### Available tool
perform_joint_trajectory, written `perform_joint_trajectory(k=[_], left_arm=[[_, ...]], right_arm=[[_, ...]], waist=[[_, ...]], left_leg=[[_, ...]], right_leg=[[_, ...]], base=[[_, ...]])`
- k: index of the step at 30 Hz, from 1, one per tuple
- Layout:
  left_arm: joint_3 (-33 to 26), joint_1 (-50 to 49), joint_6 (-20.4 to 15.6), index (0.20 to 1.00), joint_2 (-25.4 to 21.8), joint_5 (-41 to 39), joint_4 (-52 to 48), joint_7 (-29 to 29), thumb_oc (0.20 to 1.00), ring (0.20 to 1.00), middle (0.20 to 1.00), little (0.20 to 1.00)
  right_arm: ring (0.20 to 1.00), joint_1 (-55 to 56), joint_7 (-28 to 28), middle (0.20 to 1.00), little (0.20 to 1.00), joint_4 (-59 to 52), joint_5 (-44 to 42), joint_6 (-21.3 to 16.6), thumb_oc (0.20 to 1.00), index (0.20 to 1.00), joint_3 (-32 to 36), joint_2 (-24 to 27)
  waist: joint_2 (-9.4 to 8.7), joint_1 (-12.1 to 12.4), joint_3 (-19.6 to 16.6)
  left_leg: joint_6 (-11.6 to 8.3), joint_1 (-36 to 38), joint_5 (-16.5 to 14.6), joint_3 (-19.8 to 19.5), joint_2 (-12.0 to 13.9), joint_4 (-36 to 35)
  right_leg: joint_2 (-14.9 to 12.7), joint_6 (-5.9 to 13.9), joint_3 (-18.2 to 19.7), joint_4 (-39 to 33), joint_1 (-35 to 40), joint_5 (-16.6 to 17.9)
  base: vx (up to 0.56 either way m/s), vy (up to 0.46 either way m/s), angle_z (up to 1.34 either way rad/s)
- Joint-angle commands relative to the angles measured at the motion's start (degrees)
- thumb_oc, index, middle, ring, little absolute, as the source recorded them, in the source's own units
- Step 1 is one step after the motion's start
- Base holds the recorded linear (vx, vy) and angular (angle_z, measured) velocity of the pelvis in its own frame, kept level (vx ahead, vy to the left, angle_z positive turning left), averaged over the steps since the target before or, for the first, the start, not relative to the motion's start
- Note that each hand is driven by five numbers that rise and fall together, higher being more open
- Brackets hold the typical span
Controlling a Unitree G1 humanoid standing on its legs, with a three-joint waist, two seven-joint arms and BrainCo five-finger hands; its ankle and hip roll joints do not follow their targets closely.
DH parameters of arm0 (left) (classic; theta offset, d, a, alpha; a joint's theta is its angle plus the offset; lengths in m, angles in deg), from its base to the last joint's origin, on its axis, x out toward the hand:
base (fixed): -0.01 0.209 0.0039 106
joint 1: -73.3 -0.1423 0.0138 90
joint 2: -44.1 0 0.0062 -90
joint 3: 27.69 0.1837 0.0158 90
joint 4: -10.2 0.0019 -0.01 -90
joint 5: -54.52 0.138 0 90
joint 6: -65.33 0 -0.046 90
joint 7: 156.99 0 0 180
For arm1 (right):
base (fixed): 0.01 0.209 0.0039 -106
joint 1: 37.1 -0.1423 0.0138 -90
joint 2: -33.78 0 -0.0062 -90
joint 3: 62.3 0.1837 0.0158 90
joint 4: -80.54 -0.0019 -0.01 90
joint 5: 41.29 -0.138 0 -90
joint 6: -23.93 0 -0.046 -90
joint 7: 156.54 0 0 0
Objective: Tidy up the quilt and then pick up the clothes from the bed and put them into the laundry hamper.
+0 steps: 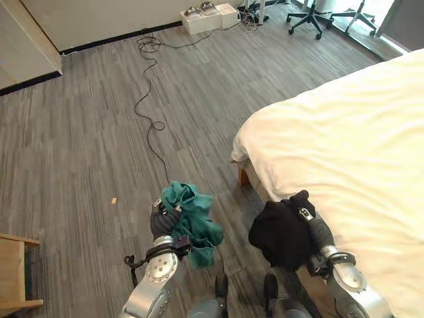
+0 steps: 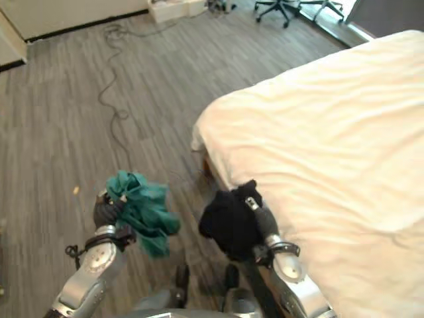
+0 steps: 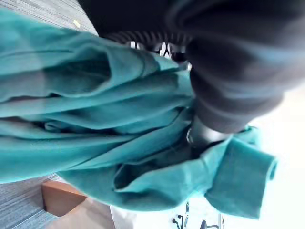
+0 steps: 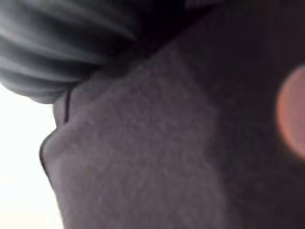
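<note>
Under bunched teal garment (image 1: 193, 222) and black garment (image 1: 283, 232), robot hands' fingers hidden.

A bedroom staged inside an office or lab: a wide bed under a wrinkled cream quilt (image 1: 351, 146) fills 3 o'clock, standing on grey striped carpet-tile floor (image 1: 86, 132). At 1 o'clock, black swivel office chairs on castors (image 1: 311, 16) stand near a white box of equipment (image 1: 209, 16) by the wall.
</note>
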Motion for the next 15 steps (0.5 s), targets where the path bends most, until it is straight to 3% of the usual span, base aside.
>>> perform_joint_trajectory(k=[1, 4, 10, 13, 14, 15], left_arm=[[11.3, 7.4, -4.5, 0.2, 7.6, -8.4, 27.4, 26.4, 0.2, 0.2, 0.2, 0.2], [9.9, 4.7, -4.6, 0.2, 6.6, -6.9, 26.3, 27.6, 0.2, 0.2, 0.2, 0.2], [9.0, 2.8, -6.4, 0.2, 7.2, -7.1, 26.0, 25.7, 0.2, 0.2, 0.2, 0.2], [8.5, 2.6, -5.7, 0.2, 7.2, -5.4, 25.0, 25.2, 0.2, 0.2, 0.2, 0.2], [8.5, 2.7, -5.8, 0.2, 7.2, -5.3, 25.0, 25.1, 0.2, 0.2, 0.2, 0.2], [8.5, 3.3, -5.4, 0.2, 7.7, -4.7, 25.2, 25.2, 0.2, 0.2, 0.2, 0.2]], right_arm=[[0.2, -4.1, 7.5, 0.2, 0.2, 15.6, -10.3, 1.8, 0.2, 0.2, 5.8, -6.2], [0.2, 0.3, 11.7, 0.2, 0.2, 12.4, -10.2, 3.6, 0.2, 0.2, 8.6, -5.1], [0.2, 2.1, 13.9, 0.2, 0.2, 9.5, -7.6, 7.6, 0.2, 0.2, 9.9, -5.1], [0.2, 1.6, 13.9, 0.2, 0.2, 7.6, -7.0, 9.9, 0.2, 0.2, 11.2, -5.7], [0.2, 1.5, 13.9, 0.2, 0.2, 7.5, -7.1, 10.0, 0.2, 0.2, 11.2, -5.8], [0.2, 1.2, 13.0, 0.2, 0.2, 6.0, -7.7, 11.3, 0.2, 0.2, 11.8, -5.8]], waist=[[1.75, -0.8, -3.5], [1.05, -1.4, -3.4], [-0.18, -0.8, -2.9], [-1.06, 0.4, -1.9], [-1.12, 0.5, -1.9], [-0.5, 0.6, -1.4]], left_leg=[[-0.95, 0.9, -2.1, -4.3, 0.5, -0.3], [-0.58, 1.2, -1.9, -2.3, 0.7, -0.3], [0.72, 1.4, -3.1, -1.5, 0.2, 1.4], [3.73, -1.4, -5.2, -0.6, -1.7, 6.8], [3.84, -1.6, -5.3, -0.6, -1.9, 7.1], [5.14, -2.1, -7.0, -1.1, -2.7, 9.3]], right_leg=[[-2.1, 1.9, -7.2, 4.0, 1.6, -3.6], [-2.2, 2.07, -7.5, 4.1, 2.2, -3.7], [-4.4, 3.33, -6.9, 8.5, 2.8, -4.1], [-7.7, 4.33, -6.8, 19.3, 2.2, -1.9], [-7.9, 4.4, -6.7, 19.8, 2.0, -1.9], [-9.4, 4.31, -6.0, 30.5, -0.8, 1.1]], base=[[0.03, 0.045, 0.09], [0.07, 0.067, 0.33], [0.09, 0.143, -0.01], [0.06, 0.224, 0.05], [0.09, 0.315, 0.25], [0.08, 0.227, 0.27]])
